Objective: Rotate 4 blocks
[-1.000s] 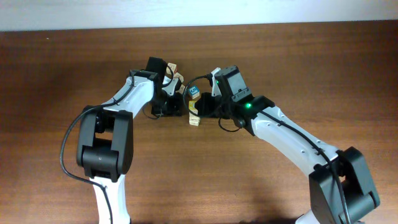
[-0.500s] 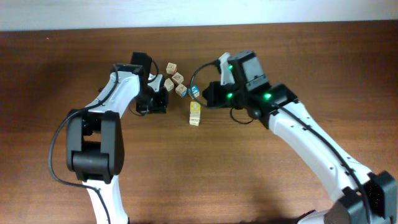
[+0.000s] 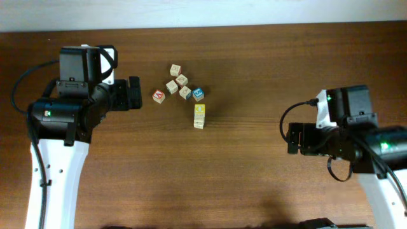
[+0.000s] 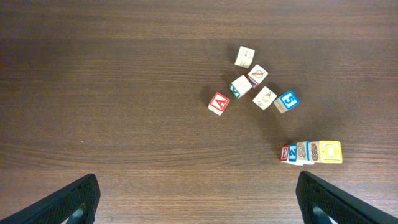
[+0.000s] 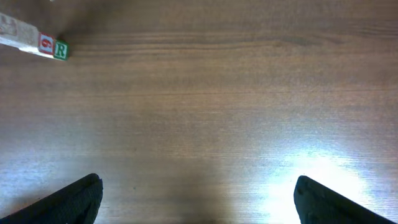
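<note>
One dark brown wooden counter (image 3: 254,191) carries everything. Two white-and-black arms reach over it, one at each side. The left tool (image 3: 135,93) hangs above the counter with its jaws spread wide. In its wrist view the two black fingers (image 4: 74,202) sit at the bottom corners with only wood between them, so it holds nothing. The right tool (image 3: 290,137) is the same, with its fingers (image 5: 323,202) fully apart and nothing gripped.

The four blocks (image 3: 200,116) are piled in one stack that stands free on the counter between the two tools, well apart from both and nearer the left tool. Its top face is yellow. The left wrist view shows a red "E" and a blue "2" on its lower sides, and the right wrist view shows a green "R" and a red figure.

Six single cubes lie scattered on the far side of the stack, out ahead of the left tool. They are four loose pale cubes (image 4: 257,76), a red "A" cube (image 4: 218,102) closest to the left tool, and a blue-topped cube (image 4: 287,101) closest to the stack.
</note>
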`<state>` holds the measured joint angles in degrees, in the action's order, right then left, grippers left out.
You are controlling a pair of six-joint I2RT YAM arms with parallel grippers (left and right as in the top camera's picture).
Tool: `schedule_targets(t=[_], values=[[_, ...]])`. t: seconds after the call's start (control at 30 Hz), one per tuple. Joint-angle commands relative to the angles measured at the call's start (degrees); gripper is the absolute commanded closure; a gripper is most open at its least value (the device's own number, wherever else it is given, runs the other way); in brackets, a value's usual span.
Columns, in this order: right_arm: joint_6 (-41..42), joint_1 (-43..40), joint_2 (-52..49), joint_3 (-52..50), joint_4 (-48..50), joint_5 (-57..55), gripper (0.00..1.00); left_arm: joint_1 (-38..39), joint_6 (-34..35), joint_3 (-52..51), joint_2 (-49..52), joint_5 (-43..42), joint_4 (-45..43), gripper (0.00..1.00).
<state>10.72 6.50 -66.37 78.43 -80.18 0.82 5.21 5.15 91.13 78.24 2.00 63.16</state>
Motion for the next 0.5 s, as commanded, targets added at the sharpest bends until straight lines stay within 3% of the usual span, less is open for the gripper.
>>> schedule_targets(t=[0.0,0.07,0.1,0.13,0.17,0.2,0.27,0.33,0.47], values=[[-0.04,-0.22,-3.96,0.11,1.64,-2.38,0.01,-0.13,-0.46,0.31,-0.96,0.81,-0.04,0.01],[-10.38,-0.22,-0.42,-4.66,21.59,-2.32,0.01,-0.13,-0.46,0.31,-0.96,0.81,-0.04,0.01],[-16.26,-0.28,5.64,-11.89,34.07,-1.01,0.01,-0.13,-0.46,0.31,-0.96,0.81,-0.04,0.01],[-21.0,-0.76,14.47,-23.5,49.7,-0.31,0.01,-0.13,-0.46,0.31,-0.96,0.81,-0.04,0.01],[-21.44,-2.4,21.11,-32.3,58.29,1.42,0.01,-0.13,-0.46,0.31,-0.96,0.81,-0.04,0.01],[-21.44,-5.03,34.38,-47.36,70.9,2.21,0.01,-0.13,-0.46,0.31,-0.96,0.81,-0.04,0.01],[-21.44,-9.07,52.11,-63.34,75.34,4.63,0.01,-0.13,-0.46,0.31,-0.96,0.81,-0.02,0.01],[-21.4,-9.16,62.58,-74.44,77.99,4.83,0.01,-0.13,-0.46,0.31,-0.96,0.81,-0.02,0.01],[-20.76,-9.16,66.18,-78.12,76.13,4.76,0.01,-0.13,-0.46,0.31,-0.96,0.81,-0.04,0.01]])
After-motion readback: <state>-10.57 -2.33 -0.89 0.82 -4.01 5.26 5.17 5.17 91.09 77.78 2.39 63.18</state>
